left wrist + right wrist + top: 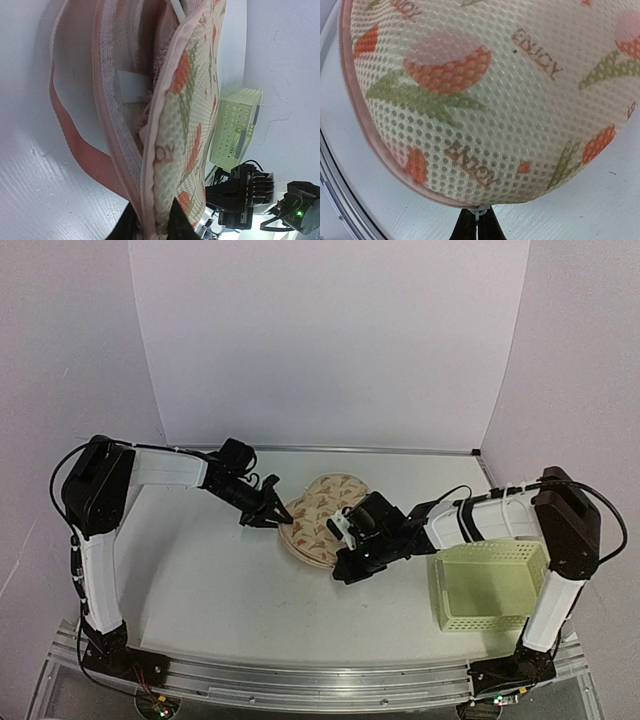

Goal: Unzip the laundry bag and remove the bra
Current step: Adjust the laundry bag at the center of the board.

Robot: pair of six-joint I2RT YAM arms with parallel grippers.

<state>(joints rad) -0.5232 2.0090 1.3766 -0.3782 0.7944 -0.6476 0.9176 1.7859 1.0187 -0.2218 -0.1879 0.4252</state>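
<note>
The printed beige mesh laundry bag (187,125) gapes open with a pinkish-beige soft bra (125,110) inside. Its zip edge sits between the dark left fingers (181,225) at six o'clock. A yellow-green plastic lattice basket (235,130) stands at three o'clock.

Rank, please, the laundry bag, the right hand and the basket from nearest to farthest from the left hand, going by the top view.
1. laundry bag: centre, its left edge at the left hand's fingertips.
2. right hand: on the bag's right side.
3. basket: far right, well apart from the bag.
</note>
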